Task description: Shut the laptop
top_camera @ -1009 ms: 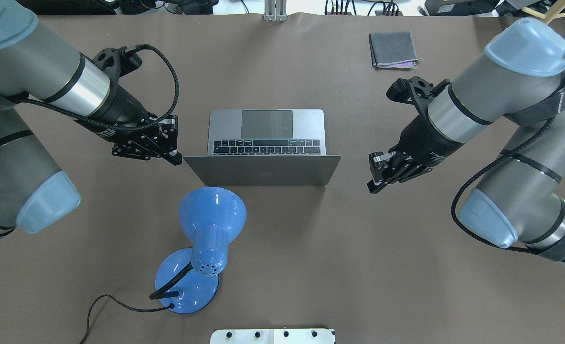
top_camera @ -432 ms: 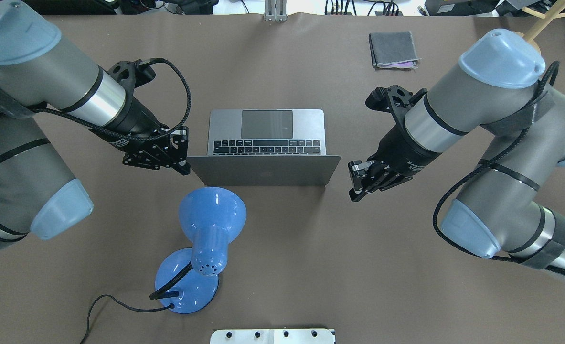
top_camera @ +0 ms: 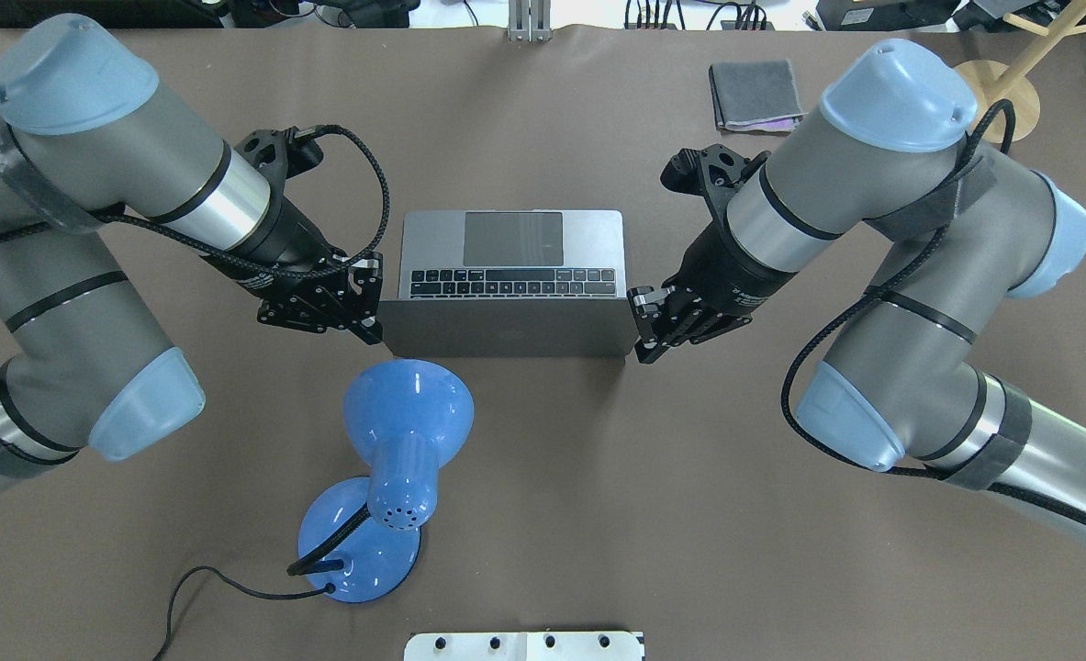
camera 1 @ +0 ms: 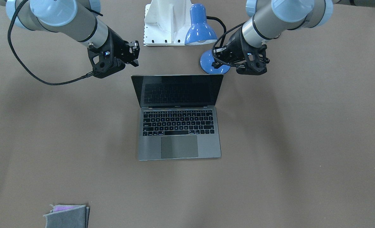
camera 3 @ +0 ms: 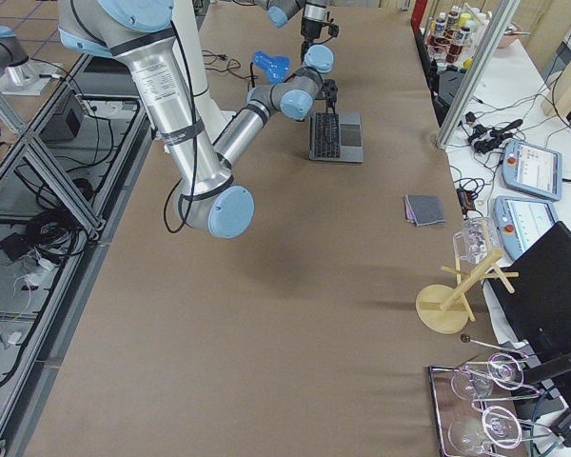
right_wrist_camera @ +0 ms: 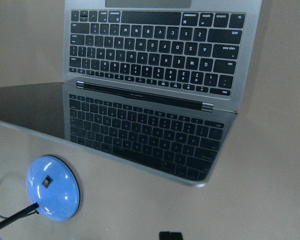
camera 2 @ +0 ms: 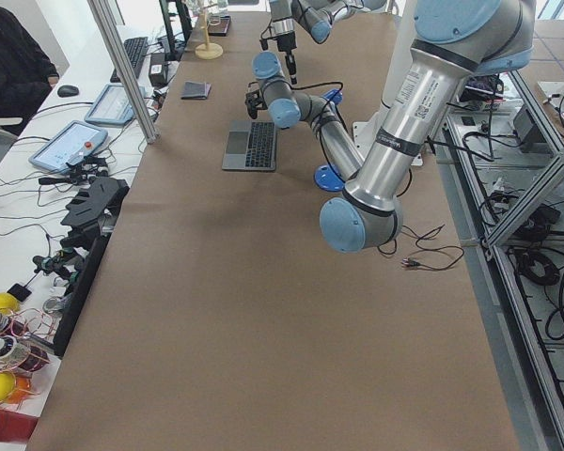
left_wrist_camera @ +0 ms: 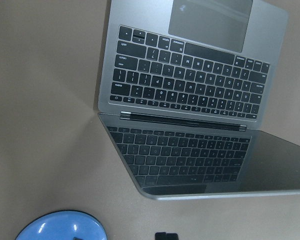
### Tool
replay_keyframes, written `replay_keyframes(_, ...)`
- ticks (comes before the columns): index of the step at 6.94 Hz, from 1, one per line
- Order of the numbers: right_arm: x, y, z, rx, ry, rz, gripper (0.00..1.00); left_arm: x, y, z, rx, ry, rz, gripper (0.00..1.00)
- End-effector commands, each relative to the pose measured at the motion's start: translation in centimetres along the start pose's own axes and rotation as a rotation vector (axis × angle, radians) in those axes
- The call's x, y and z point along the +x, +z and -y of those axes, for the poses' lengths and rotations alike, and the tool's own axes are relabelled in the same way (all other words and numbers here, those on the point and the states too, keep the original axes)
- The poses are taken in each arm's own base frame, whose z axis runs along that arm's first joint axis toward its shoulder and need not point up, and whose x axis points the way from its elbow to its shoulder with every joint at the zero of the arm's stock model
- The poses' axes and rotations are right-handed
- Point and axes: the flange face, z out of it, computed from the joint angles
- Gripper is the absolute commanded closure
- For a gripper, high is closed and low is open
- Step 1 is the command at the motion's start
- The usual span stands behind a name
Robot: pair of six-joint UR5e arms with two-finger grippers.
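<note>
Nearest the robot, a glossy blue desk lamp [top_camera: 405,431] with a round base and a black cord stands on the brown worktop [top_camera: 689,505], its shade just short of the laptop. Beyond it, at the worktop's middle, the slim grey metal laptop [top_camera: 506,329] is open. The back of its raised lid faces the robot, and the black keys and trackpad lie farther out. The left pincer [top_camera: 371,329] sits at the lid's left edge and the right pincer [top_camera: 643,349] at its right edge. Each looks clenched on nothing. Whether either touches the lid cannot be told. Far off to the right lies a small folded grey cloth [top_camera: 755,95].
</note>
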Motion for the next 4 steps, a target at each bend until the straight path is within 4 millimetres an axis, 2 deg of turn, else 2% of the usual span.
replay_keyframes(1, -0.31, -0.25, 0.61, 0.017, 0.000, -0.002, 1.00, 0.23, 0.82, 0.07, -0.009, -0.003, 0.008, 1.00)
replay_keyframes(4, -0.24, -0.19, 1.36, 0.026, 0.005, -0.009, 1.00, 0.86, 1.45, 0.50, -0.014, -0.003, 0.012, 1.00)
